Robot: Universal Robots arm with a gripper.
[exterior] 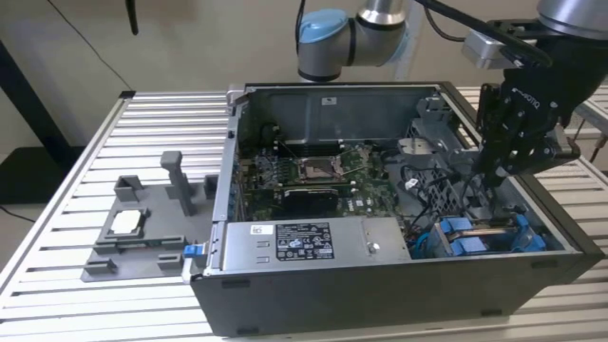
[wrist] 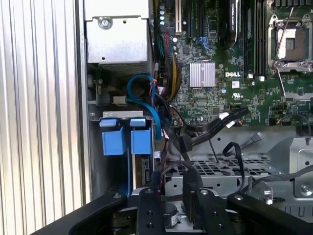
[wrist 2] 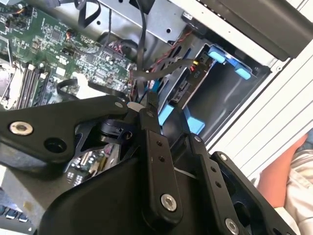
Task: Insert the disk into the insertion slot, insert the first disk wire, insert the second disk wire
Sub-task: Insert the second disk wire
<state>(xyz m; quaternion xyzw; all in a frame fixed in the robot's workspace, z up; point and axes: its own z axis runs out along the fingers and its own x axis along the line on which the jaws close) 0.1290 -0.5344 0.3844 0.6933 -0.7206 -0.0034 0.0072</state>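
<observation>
Disk (exterior: 468, 246) looks seated in insertion slot (wrist 2: 222, 103), exterior view lower right. Hand (exterior: 489, 178) narrow, near black wire (wrist: 191, 196). Both wires apparently unplugged.

Black cables (wrist: 215, 128) crowd the space beside the insertion slot (wrist: 115, 169); room lies open above the motherboard (wrist: 230, 93).
</observation>
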